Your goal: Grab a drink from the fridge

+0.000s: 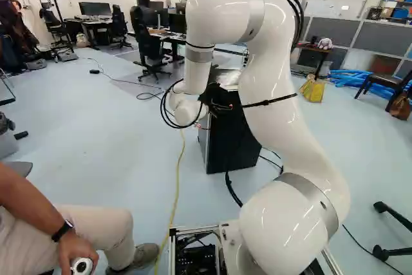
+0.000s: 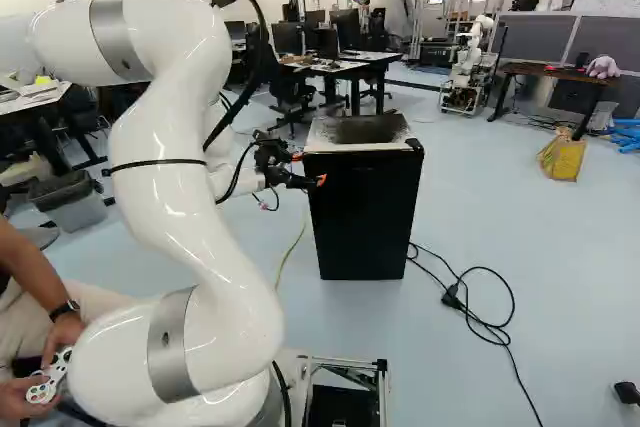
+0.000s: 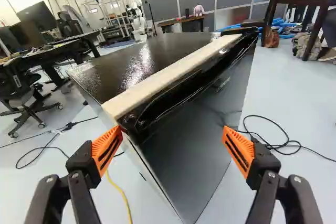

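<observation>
In the right base view my gripper (image 2: 308, 169) reaches the upper left front edge of the small black fridge (image 2: 362, 222). The wrist view shows the gripper (image 3: 172, 150) wide open, with nothing gripped. Ahead of its fingers stands the fridge (image 3: 184, 140), door closed, with a pale strip along the top front edge. One finger's orange pad (image 3: 107, 148) is close to the fridge's near upper corner; whether it touches, I cannot tell. The other pad is over the door's face. No drink is visible.
Black cables (image 2: 480, 317) lie on the floor right of the fridge. A yellow cable (image 1: 177, 191) runs along the floor. A seated person (image 1: 84, 236) with a controller is close at the left. Another robot (image 2: 467, 67) stands far back. Desks and chairs are behind.
</observation>
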Robot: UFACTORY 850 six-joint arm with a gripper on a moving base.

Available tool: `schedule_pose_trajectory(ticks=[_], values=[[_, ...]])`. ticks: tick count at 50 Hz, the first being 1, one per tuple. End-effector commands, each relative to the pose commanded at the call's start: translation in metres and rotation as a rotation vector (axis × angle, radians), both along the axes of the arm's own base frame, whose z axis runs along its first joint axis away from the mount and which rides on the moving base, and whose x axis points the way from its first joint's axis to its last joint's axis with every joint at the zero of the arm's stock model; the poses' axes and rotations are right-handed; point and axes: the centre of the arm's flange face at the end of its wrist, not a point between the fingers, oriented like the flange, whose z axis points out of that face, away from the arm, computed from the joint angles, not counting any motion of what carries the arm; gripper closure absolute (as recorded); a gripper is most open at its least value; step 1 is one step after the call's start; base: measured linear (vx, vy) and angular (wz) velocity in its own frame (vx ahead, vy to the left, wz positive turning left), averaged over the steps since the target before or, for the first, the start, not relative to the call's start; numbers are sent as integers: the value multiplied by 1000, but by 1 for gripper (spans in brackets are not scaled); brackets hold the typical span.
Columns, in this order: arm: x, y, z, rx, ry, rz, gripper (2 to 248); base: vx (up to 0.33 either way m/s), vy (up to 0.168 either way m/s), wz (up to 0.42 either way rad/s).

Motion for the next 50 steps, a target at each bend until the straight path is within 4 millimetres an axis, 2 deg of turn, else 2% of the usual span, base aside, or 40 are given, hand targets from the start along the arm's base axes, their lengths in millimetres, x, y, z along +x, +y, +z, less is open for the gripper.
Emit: schedule_pose_trajectory(ticks=[50], values=[[-21, -13, 2, -10, 24, -9, 3, 0, 0, 0]])
